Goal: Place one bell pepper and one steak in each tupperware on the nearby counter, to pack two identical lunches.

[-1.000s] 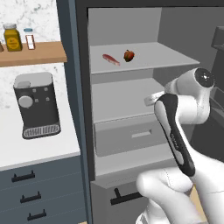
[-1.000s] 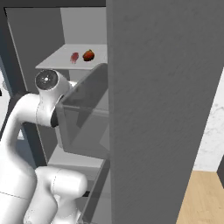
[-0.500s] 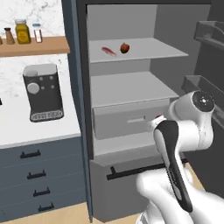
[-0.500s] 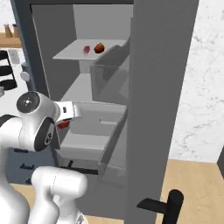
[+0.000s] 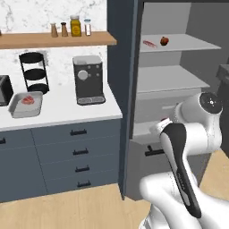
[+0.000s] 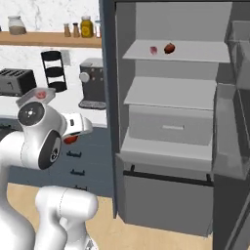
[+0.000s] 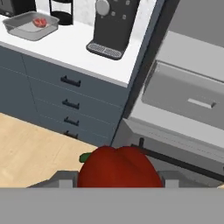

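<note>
In the hand view my gripper [image 7: 117, 180] is shut on a glossy red bell pepper [image 7: 116, 166] with a green stem, held between both fingers. The right base view shows the same pepper [image 6: 71, 139] under my white hand, left of the fridge. A grey tupperware [image 5: 26, 103] sits on the white counter [image 5: 62, 112] with a pink steak [image 5: 29, 99] inside; it appears far ahead in the hand view, tupperware [image 7: 30, 26] and steak [image 7: 40, 22]. On the upper fridge shelf lie another steak [image 5: 149, 43] and another bell pepper [image 5: 164, 40].
A black coffee machine [image 5: 88, 80] stands on the counter beside the open fridge [image 6: 171, 122], whose door [image 6: 234, 122] swings out at the right. A black wire rack [image 5: 33, 71] and a dark toaster [image 6: 17, 80] stand farther left. Drawers with black handles [image 7: 70, 81] run below.
The base has swung left away from the fridge, so the counter, coffee machine and tupperware have come into view. The gripper has stayed shut on the bell pepper.
</note>
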### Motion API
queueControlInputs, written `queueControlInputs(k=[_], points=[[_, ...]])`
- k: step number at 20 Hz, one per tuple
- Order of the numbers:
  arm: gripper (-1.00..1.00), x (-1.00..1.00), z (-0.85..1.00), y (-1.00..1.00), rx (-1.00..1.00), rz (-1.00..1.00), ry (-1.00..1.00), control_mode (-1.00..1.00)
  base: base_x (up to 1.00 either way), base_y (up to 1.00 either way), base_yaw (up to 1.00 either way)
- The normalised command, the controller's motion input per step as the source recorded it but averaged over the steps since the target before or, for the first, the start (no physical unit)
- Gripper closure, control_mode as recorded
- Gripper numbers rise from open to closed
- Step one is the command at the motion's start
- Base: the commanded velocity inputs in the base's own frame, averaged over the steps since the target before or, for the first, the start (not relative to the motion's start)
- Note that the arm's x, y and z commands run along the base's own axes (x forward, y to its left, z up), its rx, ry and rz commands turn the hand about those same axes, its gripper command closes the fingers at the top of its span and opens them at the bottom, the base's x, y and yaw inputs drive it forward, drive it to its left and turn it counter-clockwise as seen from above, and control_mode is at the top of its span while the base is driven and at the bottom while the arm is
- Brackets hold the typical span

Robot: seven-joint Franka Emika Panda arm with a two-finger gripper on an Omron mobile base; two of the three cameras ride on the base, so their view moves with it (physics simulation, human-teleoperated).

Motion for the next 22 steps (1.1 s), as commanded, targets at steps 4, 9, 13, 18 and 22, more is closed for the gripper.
queueControlInputs(k=[4,9,13,18,22], points=[[1.0,0.0,0.0,0.0,0.0,0.0,0.0,1.0,0.13,1.0,0.09],[1.0,0.0,0.0,0.0,0.0,0.0,0.0,1.0,0.63,1.0,0.01],[1.0,0.0,0.0,0.0,0.0,0.0,0.0,1.0,1.0,1.0,0.0],[1.0,0.0,0.0,0.0,0.0,0.0,0.0,1.0,1.0,1.0,-0.03],[1.0,0.0,0.0,0.0,0.0,0.0,0.0,1.0,1.0,0.89,-0.06]])
